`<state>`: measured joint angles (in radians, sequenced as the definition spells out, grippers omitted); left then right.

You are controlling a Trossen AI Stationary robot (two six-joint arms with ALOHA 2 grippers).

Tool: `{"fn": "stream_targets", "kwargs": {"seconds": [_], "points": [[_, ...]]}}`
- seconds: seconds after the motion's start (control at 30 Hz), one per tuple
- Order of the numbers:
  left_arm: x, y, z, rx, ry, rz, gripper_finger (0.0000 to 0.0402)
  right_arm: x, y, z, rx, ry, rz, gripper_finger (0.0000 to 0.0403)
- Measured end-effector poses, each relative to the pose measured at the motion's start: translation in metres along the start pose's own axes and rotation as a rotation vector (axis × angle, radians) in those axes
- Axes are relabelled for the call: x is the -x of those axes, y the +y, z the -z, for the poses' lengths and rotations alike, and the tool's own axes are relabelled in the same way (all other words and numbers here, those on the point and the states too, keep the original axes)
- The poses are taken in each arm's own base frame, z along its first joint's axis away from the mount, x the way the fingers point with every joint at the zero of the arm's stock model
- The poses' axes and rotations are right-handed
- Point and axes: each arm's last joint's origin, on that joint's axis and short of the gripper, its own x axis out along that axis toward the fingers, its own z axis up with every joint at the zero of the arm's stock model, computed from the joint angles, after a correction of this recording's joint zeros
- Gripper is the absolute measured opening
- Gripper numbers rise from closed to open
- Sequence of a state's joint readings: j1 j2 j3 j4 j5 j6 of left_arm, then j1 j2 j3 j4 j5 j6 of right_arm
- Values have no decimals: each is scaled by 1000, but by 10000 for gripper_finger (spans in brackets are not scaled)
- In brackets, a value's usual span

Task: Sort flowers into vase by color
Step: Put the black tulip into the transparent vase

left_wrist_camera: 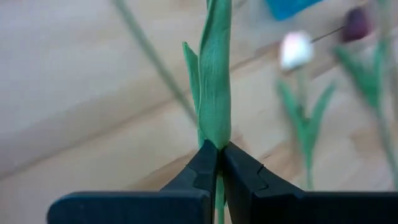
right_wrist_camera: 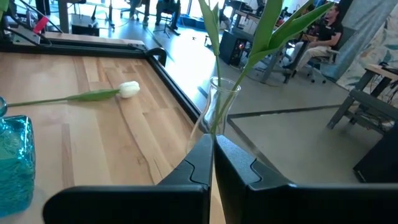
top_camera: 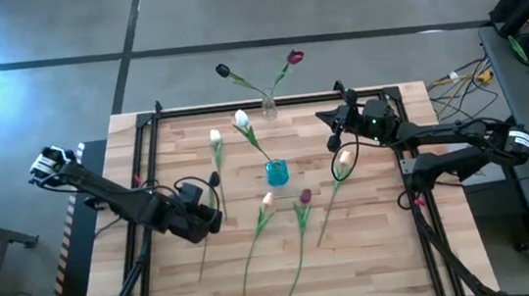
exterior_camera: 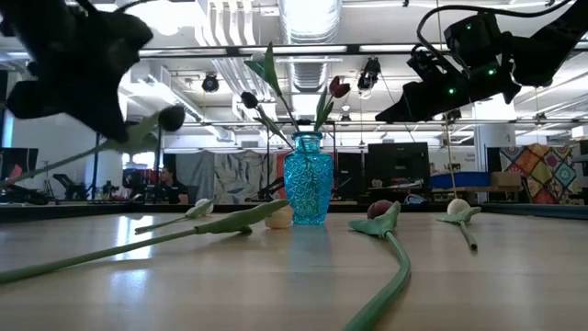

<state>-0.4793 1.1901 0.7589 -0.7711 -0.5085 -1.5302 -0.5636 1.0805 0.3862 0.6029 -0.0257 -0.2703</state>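
Pinching a dark-headed tulip (top_camera: 211, 181) by its green stem in the left end effector (left_wrist_camera: 217, 163); right end effector (right_wrist_camera: 212, 155) closed, empty, near the clear vase (top_camera: 269, 106).

Table (top_camera: 373, 245): pale wood planks, matt, visible grain, with a black metal frame (top_camera: 269, 101). Blue vase (exterior_camera: 307, 190): faceted, glossy, translucent glass; clear vase (right_wrist_camera: 217, 115): smooth glass. Leaf (left_wrist_camera: 215, 74) in the left gripper (left_wrist_camera: 219, 155): ribbed, matt cloth look; fingers matt black plastic.

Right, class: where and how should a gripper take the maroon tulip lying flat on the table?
Probably on the maroon tulip, at its bare stem past the leaves, from straight above with jaws across it: it lies flat, head toward the blue vase.
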Motion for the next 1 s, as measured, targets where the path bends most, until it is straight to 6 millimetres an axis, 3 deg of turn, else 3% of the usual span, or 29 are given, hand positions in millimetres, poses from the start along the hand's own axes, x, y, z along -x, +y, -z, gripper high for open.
{"fn": "stream_targets", "kwargs": {"seconds": [0.33,0.6,1.0], "points": [[36,2,-47,-230,-320,130,0,0,2,2,1,13,-41,9],[32,7,-83,-477,-529,329,0,-1,1,-2,-19,2,-47,9],[24,14,-134,-750,-767,648,0,-5,8,-28,-237,-97,-313,21]]}}
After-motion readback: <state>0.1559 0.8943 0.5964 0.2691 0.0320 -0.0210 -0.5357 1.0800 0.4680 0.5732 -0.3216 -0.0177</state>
